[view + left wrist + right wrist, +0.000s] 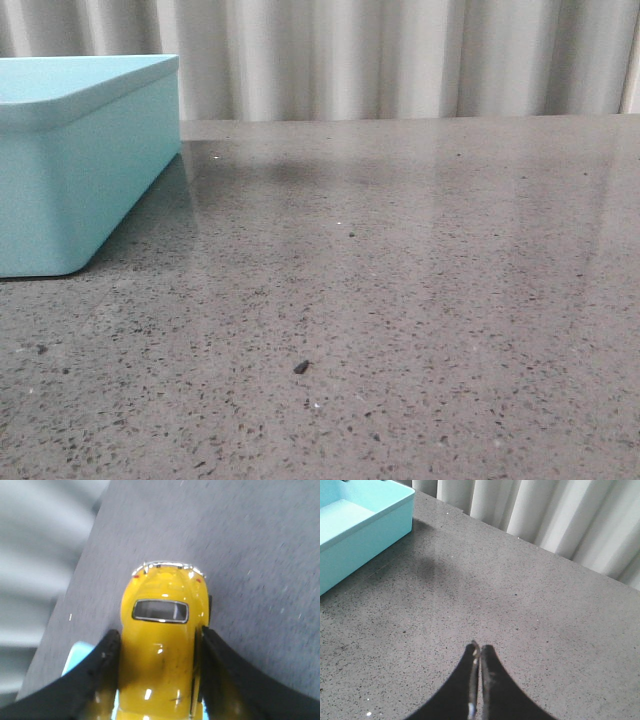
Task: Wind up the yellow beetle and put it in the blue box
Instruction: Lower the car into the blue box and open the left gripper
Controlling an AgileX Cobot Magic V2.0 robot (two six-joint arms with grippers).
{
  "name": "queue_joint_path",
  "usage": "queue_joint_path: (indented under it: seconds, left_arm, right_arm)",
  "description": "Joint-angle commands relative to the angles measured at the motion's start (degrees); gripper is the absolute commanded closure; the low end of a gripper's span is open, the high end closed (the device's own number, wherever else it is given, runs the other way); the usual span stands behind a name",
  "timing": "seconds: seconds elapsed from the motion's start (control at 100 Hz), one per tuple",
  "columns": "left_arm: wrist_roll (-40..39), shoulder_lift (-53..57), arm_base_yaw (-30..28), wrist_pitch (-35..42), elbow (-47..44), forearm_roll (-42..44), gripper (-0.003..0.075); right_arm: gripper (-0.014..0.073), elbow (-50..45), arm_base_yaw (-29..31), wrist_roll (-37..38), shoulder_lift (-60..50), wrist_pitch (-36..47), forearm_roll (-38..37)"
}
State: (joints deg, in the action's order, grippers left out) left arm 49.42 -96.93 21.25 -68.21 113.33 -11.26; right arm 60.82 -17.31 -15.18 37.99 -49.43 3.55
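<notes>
Fingers (102,667) of the left gripper (157,672) press against both flanks of the yellow beetle (162,645), gripping the toy car by its body with its rear window and chrome bumper pointing away from the wrist. It hangs above the grey speckled table (400,300), with a sliver of the blue box (75,660) showing just beneath it. The right gripper (479,680) is poised over bare tabletop, its two dark fingers pressed together with nothing between them. From the front, the blue box (70,170) sits at the table's far left, pleated white curtain (400,55) behind; neither arm shows in that view
</notes>
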Motion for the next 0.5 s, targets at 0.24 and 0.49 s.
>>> queue_joint_path:
  seconds: [0.24,0.49]
  left_arm:
    - [-12.1,4.9,-11.5,-0.2,1.0,-0.5,0.0659]
    - [-16.0,5.0,-14.6,-0.1,-7.8,-0.5,0.0659]
  right_arm:
    - [0.0635,1.4,-0.1,-0.5,0.1,3.5,0.2]
    - [0.0635,1.4,-0.1,-0.5,0.1,1.7,0.2]
